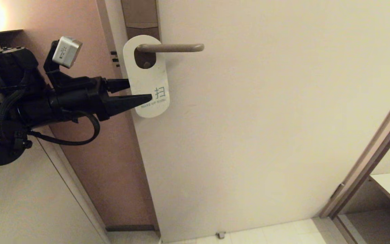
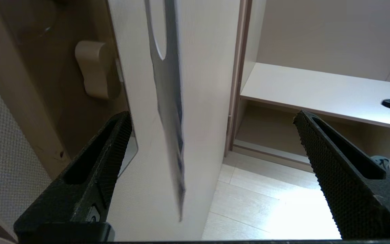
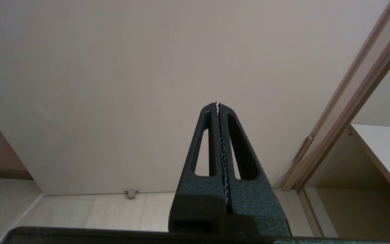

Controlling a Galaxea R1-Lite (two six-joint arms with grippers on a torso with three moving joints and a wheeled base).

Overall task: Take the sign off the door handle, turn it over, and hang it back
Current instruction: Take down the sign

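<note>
Head view: left gripper [image 1: 140, 90] reaching level from the left, jaws spread wide astride the sign [image 1: 146, 77], white side out, hung on the door handle [image 1: 171, 47]. Right gripper [image 3: 217, 103] parked, fingers pressed together, empty.

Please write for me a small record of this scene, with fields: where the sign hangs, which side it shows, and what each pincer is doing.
sign: hangs on the door handle, white side with "MAKE UP ROOM" facing the head camera
left pincer: open, level, at the sign's lower half, one finger on each side of the card; not closed on it
right pincer: shut, empty, parked, pointing at the door
task stage: sign not yet taken off
</note>
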